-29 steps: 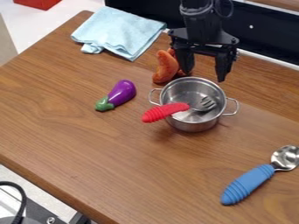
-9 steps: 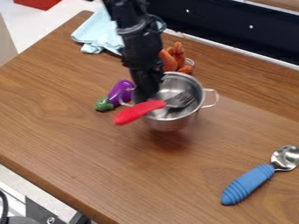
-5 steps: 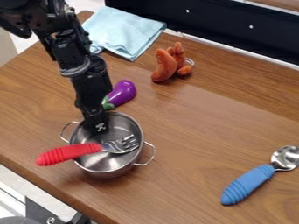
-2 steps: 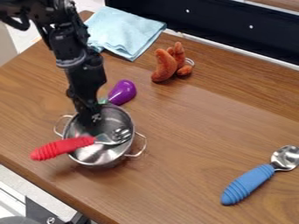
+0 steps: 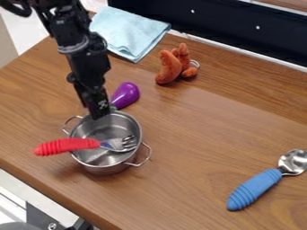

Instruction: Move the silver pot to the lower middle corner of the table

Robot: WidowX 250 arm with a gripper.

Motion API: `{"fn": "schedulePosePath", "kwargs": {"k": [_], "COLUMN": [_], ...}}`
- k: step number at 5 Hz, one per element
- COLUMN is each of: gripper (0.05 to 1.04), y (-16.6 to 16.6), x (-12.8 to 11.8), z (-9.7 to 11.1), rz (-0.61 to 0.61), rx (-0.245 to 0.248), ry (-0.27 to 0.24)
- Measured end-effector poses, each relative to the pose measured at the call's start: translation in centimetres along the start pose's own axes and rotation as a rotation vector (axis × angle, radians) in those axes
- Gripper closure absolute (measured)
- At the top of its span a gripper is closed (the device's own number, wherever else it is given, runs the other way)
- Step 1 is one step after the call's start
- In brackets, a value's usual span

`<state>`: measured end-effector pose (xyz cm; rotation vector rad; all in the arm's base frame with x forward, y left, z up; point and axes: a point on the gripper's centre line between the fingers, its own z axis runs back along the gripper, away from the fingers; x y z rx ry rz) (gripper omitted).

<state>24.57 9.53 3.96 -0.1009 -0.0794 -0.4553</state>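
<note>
- In the camera view, you had the black gripper [image 5: 101, 113] at the twelve o'clock rim of the silver pot [image 5: 99, 168], its arm slanting in from eleven; you could not tell whether it was spread, pressed together or pinching the rim.
- Your pot sat at eight o'clock of the view, near the table's lower-left edge, handles at ten and four on its rim.
- A fork [image 5: 127, 143] lay across it, tines inside, red grip jutting out toward nine.
- From the pot, you had the purple eggplant [image 5: 126, 94] toward one, partly behind the gripper, and the orange plush toy [image 5: 170, 67] farther out that way.
- The light blue cloth [image 5: 133, 33] lay rumpled near twelve; the blue-handled spoon [image 5: 255, 189] lay at four o'clock of the view.
- Your table [image 5: 198, 179] was brown with visible wood grain.
- Past it, you had a black panel [image 5: 221, 20] from twelve toward two, and pale floor [image 5: 30, 33] around ten to eleven.
</note>
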Motion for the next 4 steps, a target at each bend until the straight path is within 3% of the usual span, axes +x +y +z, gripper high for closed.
{"fn": "schedulePosePath", "kwargs": {"k": [1, 2, 3, 4], "gripper": [0.118, 0.085, 0.085, 0.085], "y": [-0.5, -1.4, -3.0, -3.7], "x": [0.8, 2.7, 6.0, 9.0], "z": [1.2, 2.2, 1.7, 1.4], "rz": [0.025, 0.073, 0.132, 0.233], "rx": [-0.043, -0.09, -0.047, 0.026], "ry": [0.029, 0.003, -0.095, -0.174]}}
